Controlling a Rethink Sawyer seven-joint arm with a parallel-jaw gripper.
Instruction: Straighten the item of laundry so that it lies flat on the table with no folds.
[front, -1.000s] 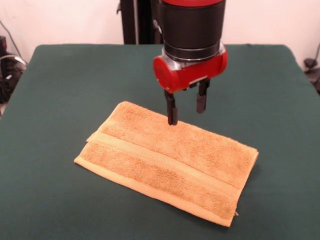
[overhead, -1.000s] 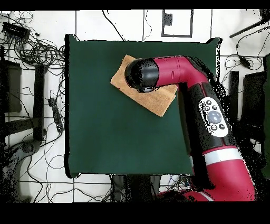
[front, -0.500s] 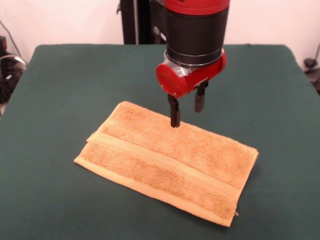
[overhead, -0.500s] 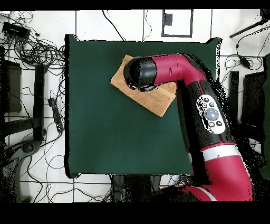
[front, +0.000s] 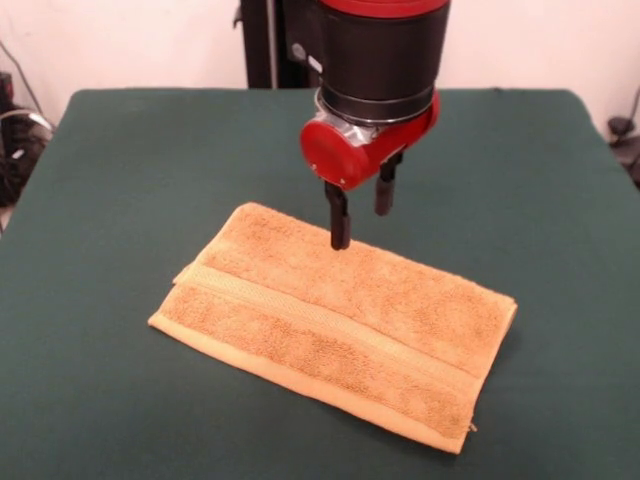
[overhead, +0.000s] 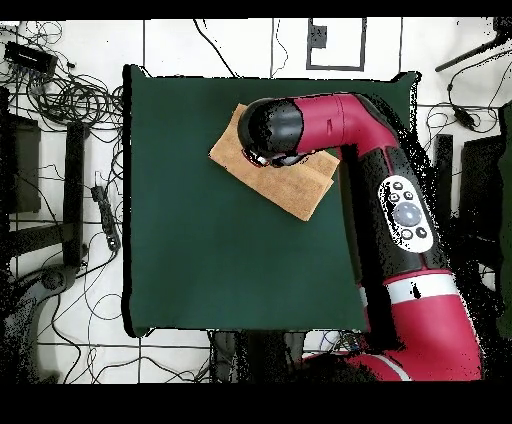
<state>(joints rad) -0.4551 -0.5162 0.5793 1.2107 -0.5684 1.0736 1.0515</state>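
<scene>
towel (front: 340, 320) on table (front: 130, 180) — end effector (front: 360, 215) above

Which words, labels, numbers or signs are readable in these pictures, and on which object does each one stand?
No text can be read in either view.
The towel shows only a plain woven band; no printed label is visible.
The buttons on the arm in the overhead view carry marks too small to read.
The claw and the table bear no writing.

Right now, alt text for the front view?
A red and black robot arm's open gripper hangs at the far edge of a folded orange-tan towel lying on a dark green table; both fingertips are well clear of the cloth.
</scene>
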